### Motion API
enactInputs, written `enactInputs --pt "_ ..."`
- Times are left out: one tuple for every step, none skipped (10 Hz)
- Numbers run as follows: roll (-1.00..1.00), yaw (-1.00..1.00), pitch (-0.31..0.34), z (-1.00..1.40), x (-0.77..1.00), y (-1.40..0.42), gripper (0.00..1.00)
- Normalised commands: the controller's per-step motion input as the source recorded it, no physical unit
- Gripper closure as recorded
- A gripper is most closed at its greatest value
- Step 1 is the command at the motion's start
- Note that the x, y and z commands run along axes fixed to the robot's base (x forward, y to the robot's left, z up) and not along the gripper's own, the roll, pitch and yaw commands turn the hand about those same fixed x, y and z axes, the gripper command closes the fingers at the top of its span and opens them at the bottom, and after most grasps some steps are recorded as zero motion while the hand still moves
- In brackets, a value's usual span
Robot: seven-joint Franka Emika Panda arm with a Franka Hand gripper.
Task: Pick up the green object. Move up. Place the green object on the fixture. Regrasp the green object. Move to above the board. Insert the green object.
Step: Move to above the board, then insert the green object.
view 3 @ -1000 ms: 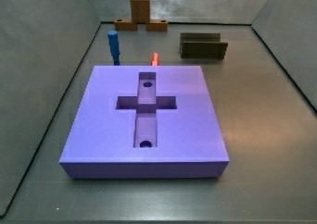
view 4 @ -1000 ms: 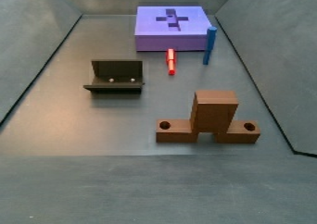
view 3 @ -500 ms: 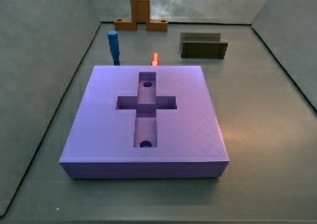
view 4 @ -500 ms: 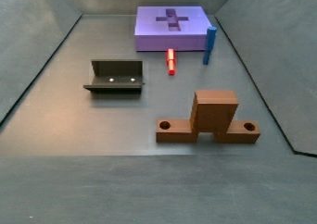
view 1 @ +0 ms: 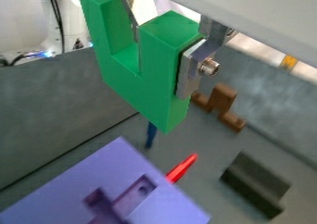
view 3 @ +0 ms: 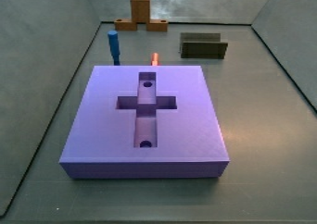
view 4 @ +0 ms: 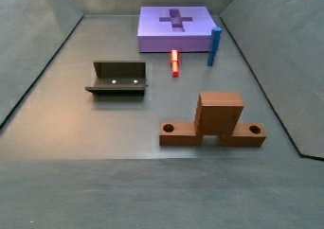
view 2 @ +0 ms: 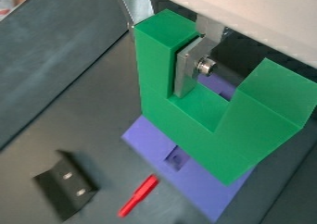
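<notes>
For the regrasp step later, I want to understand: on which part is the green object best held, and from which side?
Probably one upright arm of the green object, with a finger in the square notch and the other outside. The arm's faces look flat and parallel. The gripper holds it so now, high above the board.

no visible change in either side view, table pieces unmoved, hand unseen there
</notes>
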Motion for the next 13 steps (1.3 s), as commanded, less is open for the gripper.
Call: enactInputs --pt "-0.9 -0.05 -0.014 0.01 -0.09 0.01 1.0" --pt "-0.61 -0.03 -0.024 0.0 -0.07 0.02 1.0" --pt "-0.42 -0.02 -0.033 0.0 -0.06 0.02 1.0" --pt "-0.24 -0.02 -0.026 0.0 -0.04 0.01 1.0" --pt "0.0 0.0 0.0 0.0 0.0 -0.02 1.0" --pt "-0.04 0.0 -0.043 -0.2 0.0 0.0 1.0" --pt "-0.21 0.0 -0.17 -0.41 0.0 -0.03 1.0" --pt "-0.23 0.0 -0.227 -0.47 0.0 -0.12 1.0" --pt "-0.24 0.0 -0.227 -0.46 0.0 -0.14 1.0" --pt "-0.25 0.0 -0.231 -0.43 0.0 -0.16 1.0" --pt "-0.2 0.01 -0.257 -0.48 0.0 -0.14 1.0" --pt "-0.15 0.13 -0.293 -0.5 0.0 -0.15 1.0" --pt "-0.05 0.21 -0.31 -0.6 0.0 -0.18 1.0"
